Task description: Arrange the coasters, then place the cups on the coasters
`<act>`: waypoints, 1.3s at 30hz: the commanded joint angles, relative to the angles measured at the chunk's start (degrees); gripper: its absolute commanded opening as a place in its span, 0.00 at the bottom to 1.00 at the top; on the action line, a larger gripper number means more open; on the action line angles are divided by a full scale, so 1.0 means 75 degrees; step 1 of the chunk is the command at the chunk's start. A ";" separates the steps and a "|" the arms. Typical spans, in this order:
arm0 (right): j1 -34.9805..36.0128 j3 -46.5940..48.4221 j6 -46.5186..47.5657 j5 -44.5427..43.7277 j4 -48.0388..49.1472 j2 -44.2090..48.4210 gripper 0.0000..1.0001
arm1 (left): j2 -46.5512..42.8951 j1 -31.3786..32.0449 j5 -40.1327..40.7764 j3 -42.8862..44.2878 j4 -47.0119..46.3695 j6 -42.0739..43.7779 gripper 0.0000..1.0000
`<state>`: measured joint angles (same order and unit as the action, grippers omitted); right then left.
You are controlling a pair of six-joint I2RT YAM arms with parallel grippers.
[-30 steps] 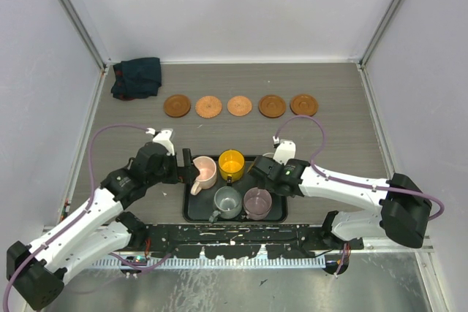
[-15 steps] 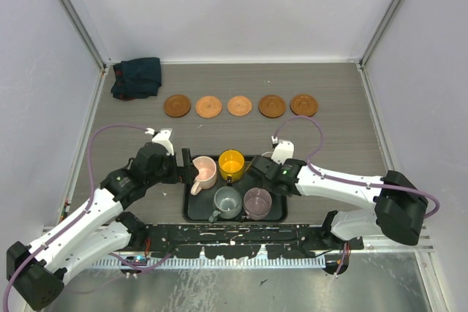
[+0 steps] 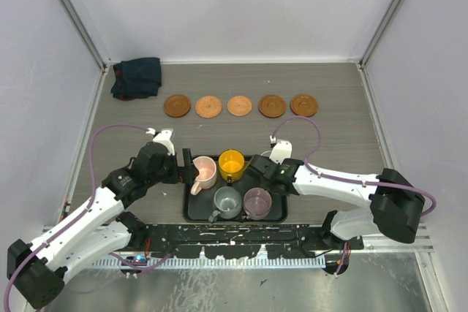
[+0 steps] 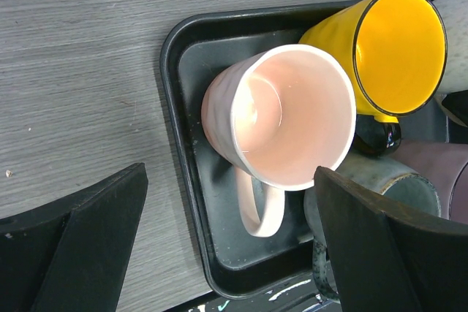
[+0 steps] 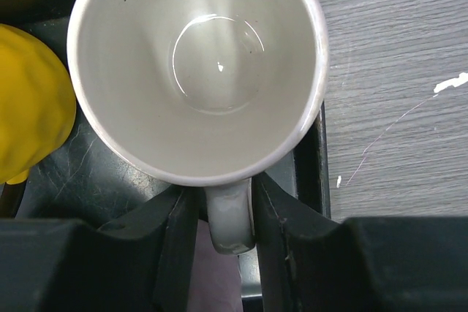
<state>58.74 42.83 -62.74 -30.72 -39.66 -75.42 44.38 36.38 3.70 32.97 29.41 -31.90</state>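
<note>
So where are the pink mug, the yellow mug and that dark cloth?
pink mug (image 4: 289,126): left wrist view, on its pale inside wall.
yellow mug (image 4: 398,49): left wrist view, on its bright inside.
dark cloth (image 3: 137,78): top view, on the middle of the crumpled bundle.

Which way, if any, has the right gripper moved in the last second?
Yes. The right gripper has edged left, farther over the black tray toward the yellow mug.

robot lab test cell, plain white walls (image 3: 234,5), aluminium frame posts (image 3: 73,14), grey tabletop (image 3: 351,104)
</note>
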 commanded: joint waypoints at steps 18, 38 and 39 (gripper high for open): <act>0.0072 0.0147 0.0201 0.0209 -0.0302 -0.0654 0.01 | 0.0351 0.0026 -0.0092 0.0086 -0.0513 0.0004 1.00; 0.0077 0.1001 0.0528 -0.1647 -0.1124 0.0370 0.01 | 0.0354 0.0027 0.0116 0.0296 -0.0657 0.0187 0.89; 0.0076 0.1024 0.0542 -0.1677 -0.1121 0.0388 0.01 | 0.0292 0.0033 0.0157 0.0292 -0.0642 0.0184 0.89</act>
<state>59.51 47.16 -59.64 -35.83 -46.59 -75.70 48.12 36.38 3.42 32.75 26.98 -31.57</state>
